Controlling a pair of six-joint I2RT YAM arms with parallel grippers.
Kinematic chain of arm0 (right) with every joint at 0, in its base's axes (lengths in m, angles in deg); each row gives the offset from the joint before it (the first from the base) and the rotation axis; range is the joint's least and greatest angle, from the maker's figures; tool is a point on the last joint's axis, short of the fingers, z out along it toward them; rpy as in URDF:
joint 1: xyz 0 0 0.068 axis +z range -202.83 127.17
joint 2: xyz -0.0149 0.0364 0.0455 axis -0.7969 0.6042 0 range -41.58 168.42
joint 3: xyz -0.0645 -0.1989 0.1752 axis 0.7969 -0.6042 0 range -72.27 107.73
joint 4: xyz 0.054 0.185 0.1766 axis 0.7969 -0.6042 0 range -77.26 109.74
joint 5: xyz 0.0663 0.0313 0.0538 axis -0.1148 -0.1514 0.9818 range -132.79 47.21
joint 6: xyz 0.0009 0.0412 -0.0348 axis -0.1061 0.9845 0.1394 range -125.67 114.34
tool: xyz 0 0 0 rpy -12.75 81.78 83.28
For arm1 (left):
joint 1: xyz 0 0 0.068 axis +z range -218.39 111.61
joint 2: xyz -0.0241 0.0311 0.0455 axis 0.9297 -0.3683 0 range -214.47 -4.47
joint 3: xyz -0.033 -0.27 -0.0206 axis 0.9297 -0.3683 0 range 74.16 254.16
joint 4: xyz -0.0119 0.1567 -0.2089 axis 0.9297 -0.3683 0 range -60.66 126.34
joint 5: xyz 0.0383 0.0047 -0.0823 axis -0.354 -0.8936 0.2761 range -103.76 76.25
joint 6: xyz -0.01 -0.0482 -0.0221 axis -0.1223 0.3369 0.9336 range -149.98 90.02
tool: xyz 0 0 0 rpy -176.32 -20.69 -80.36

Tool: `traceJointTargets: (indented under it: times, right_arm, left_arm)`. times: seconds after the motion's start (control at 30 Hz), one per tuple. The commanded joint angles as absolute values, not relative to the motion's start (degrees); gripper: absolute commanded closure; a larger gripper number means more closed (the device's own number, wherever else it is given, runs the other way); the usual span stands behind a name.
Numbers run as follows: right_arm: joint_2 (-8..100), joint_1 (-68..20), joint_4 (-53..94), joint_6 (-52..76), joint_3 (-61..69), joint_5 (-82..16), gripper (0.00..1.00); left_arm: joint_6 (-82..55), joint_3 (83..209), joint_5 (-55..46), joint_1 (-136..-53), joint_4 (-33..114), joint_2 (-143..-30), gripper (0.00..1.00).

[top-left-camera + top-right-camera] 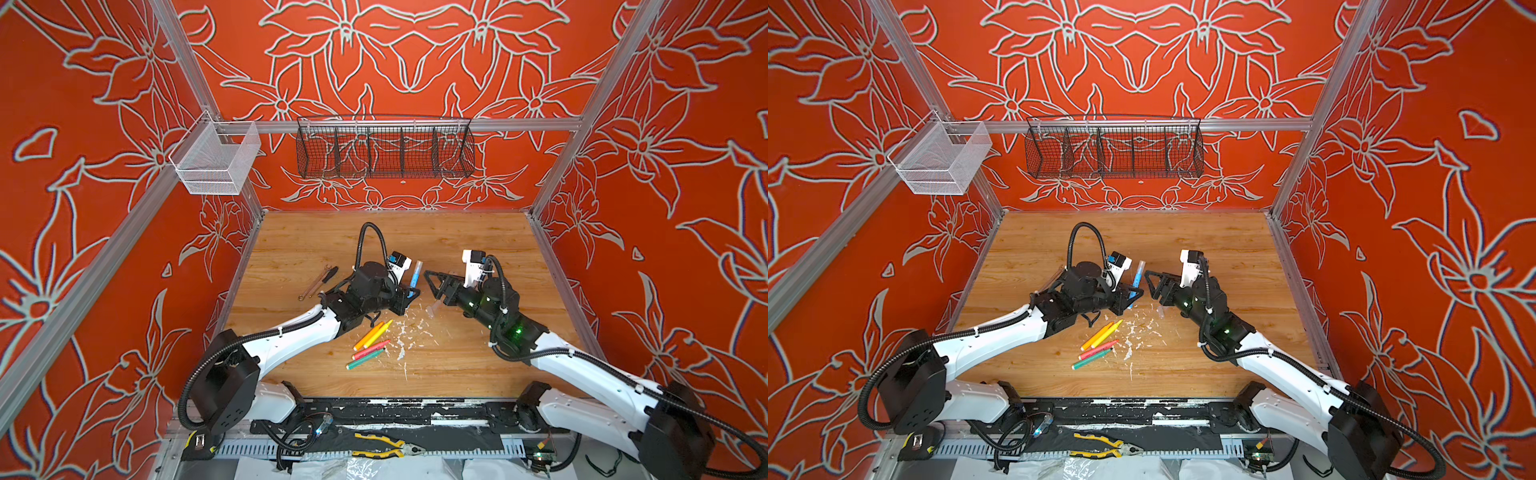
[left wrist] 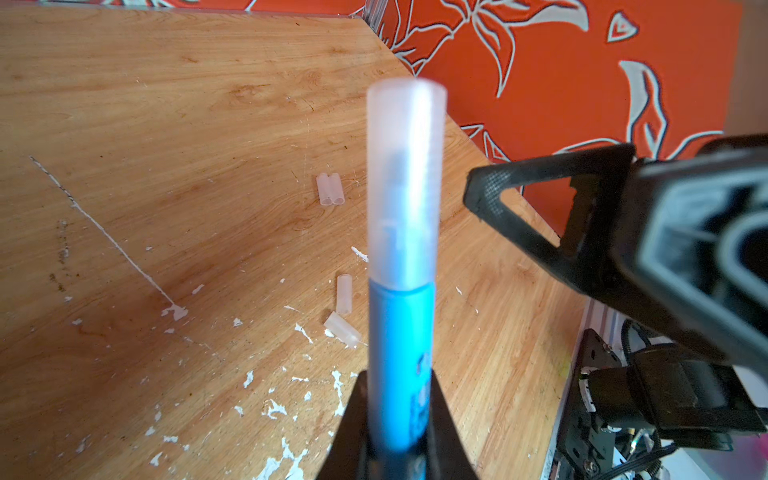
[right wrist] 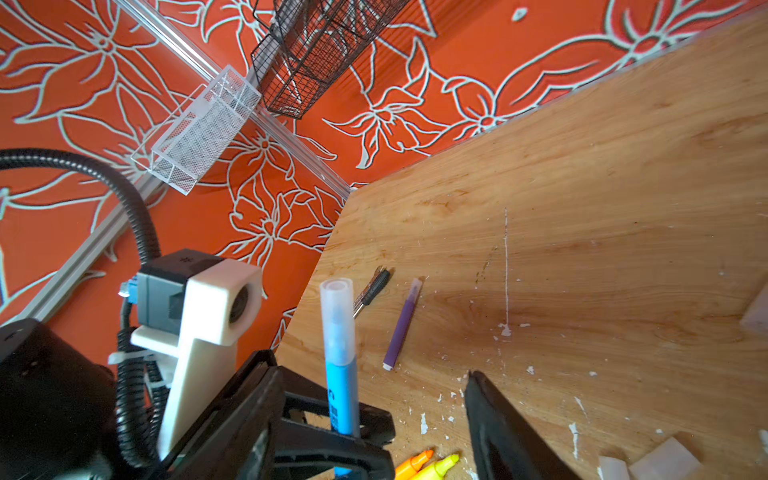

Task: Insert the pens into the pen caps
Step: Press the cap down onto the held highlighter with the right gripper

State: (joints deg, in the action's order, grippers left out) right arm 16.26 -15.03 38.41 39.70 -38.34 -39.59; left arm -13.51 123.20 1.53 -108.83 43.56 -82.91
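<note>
Clamped tight in my left gripper (image 2: 398, 386), the blue pen (image 2: 401, 328) is sticking out past the fingers, and a translucent cap (image 2: 406, 166) is sitting over its tip. My right gripper (image 1: 432, 284) is hovering just beside the blue pen, jaws spread and carrying nothing. Loose caps (image 2: 330, 189) are lying on the bench (image 1: 457, 232) near the blue pen, on its right-arm side, two of them touching side by side. Nearer my base than the blue pen, the orange pen (image 1: 368, 336), yellow pen (image 1: 380, 330), pink-red pen (image 1: 371, 350) and green pen (image 1: 365, 360) are lying close together. From the right wrist I am seeing the purple pen (image 3: 402, 328) lying flat beyond the blue pen.
</note>
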Motion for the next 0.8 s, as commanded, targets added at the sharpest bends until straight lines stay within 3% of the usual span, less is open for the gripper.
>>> traceJointTargets:
  times: [0.0, 0.23, 0.47, 0.77]
  right_arm:
    - [15.67, -15.78, 33.82, 39.95, -34.79, -40.69, 0.29]
    - [16.14, -16.77, 32.49, 39.78, -32.90, -39.10, 0.30]
    - [17.65, -16.88, 32.39, 40.07, -31.97, -37.83, 0.43]
    - [15.99, -17.14, 31.67, 39.48, -32.18, -38.67, 0.54]
  left_arm:
    - [-15.66, 125.33, 0.57, -110.40, 43.08, -82.41, 1.00]
    - [-19.57, 128.09, -4.87, -115.65, 40.23, -84.66, 1.00]
    - [-21.56, 129.79, -7.70, -118.22, 38.89, -86.56, 1.00]
    - [-21.72, 129.89, -7.54, -118.40, 39.06, -86.94, 1.00]
